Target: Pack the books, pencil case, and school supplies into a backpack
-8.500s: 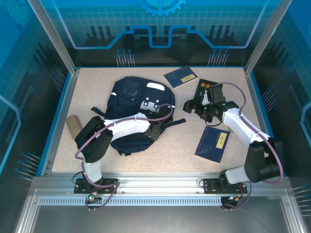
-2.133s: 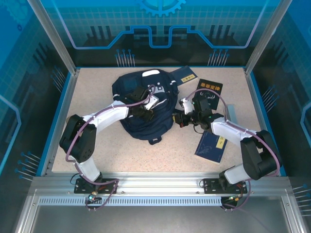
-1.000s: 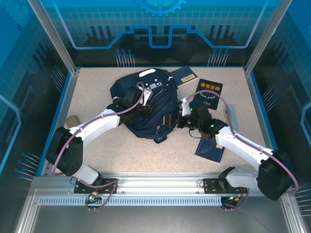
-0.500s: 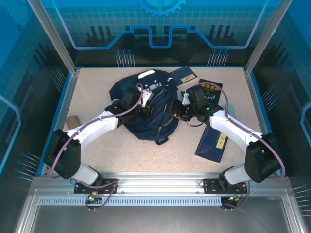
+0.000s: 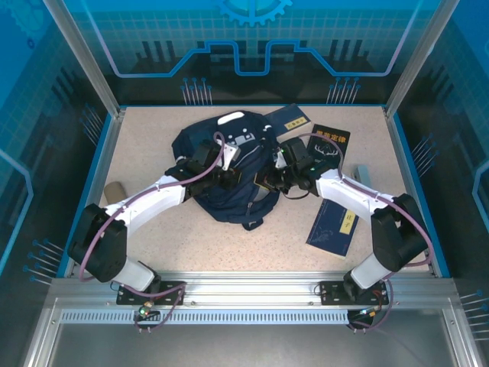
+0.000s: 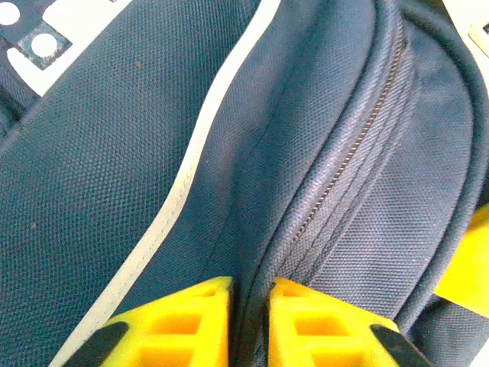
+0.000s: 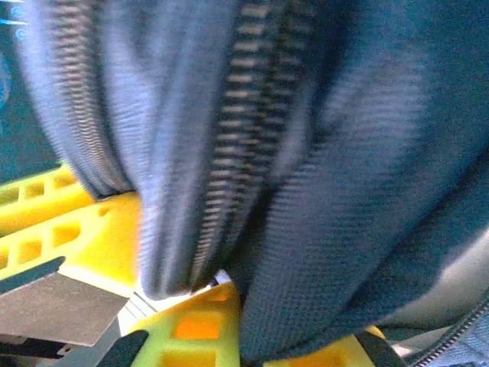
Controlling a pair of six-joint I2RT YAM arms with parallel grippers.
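Navy nylon is bunching between both claws. The backpack (image 5: 229, 200) is lying slumped mid-table, with its white patch pointing toward 12 o'clock in the top view.

The left gripper (image 5: 223, 176) is sitting on the pack's middle. Its jaws are down to a narrow slit and pinching a crease of fabric right beside the zipper (image 6: 348, 145) (teeth look meshed, so that run is reading as closed). In the left wrist view the zipper is running from 1 o'clock down toward 6 o'clock, straight at the fingers.

The right gripper (image 5: 266, 182) is biting the pack's 3 o'clock edge, clamped tight on a fold that carries a zipper track. It is sitting close to the left claw, at that claw's 3 o'clock.

The likely step is opening the mouth. Any spreading pull should be going across the zipper's long axis, not along it. The slider isn't visible, so its position can't be told.

Cargo is all lying outside the pack:
- The black book (image 5: 330, 144) is at the pack's 2 o'clock.
- The far navy book (image 5: 289, 118) is just beside its 1 o'clock corner.
- The near navy book (image 5: 334, 228) is at 4 o'clock. All three books are nearer the right arm.
- The pencil case (image 5: 114, 189) is at 9 o'clock, well apart from the pack and nearer the left arm.
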